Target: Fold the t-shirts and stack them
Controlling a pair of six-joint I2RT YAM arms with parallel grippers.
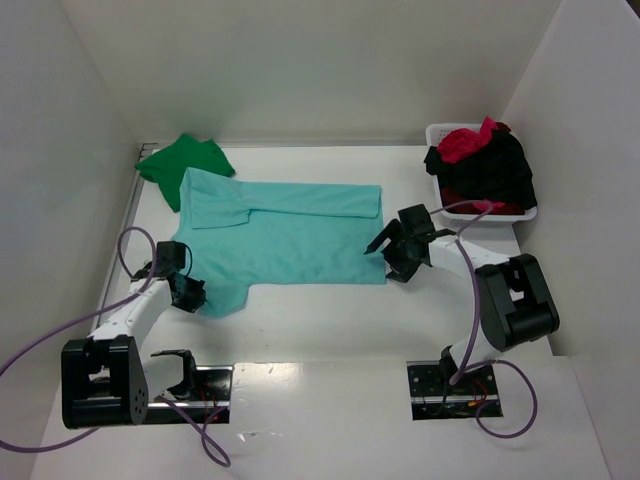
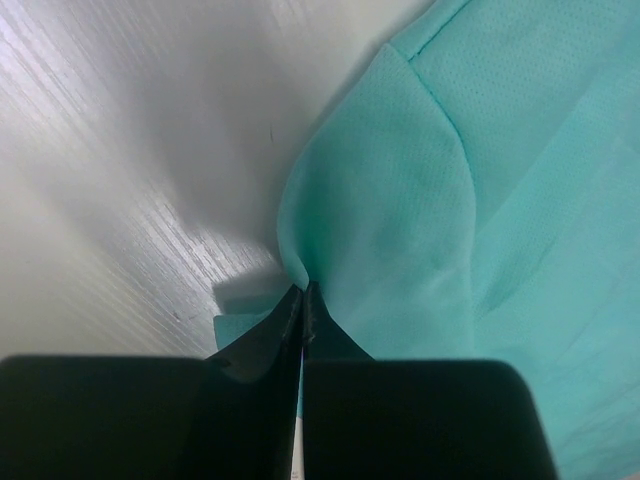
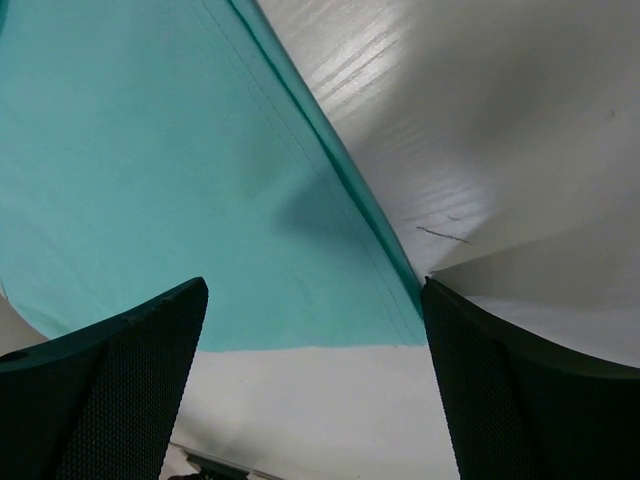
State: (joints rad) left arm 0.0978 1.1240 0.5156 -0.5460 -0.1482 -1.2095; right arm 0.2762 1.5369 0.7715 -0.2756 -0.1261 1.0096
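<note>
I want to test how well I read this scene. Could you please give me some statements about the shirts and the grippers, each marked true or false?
1. The left gripper is shut on the teal shirt. True.
2. The right gripper is shut on the teal shirt too. False: its jaws stand open over the shirt's corner.
3. The dark green shirt lies in the white basket. False: it lies on the table, at the far left; the basket holds red cloth and black cloth.
4. The teal shirt lies spread on the table. True.
</note>
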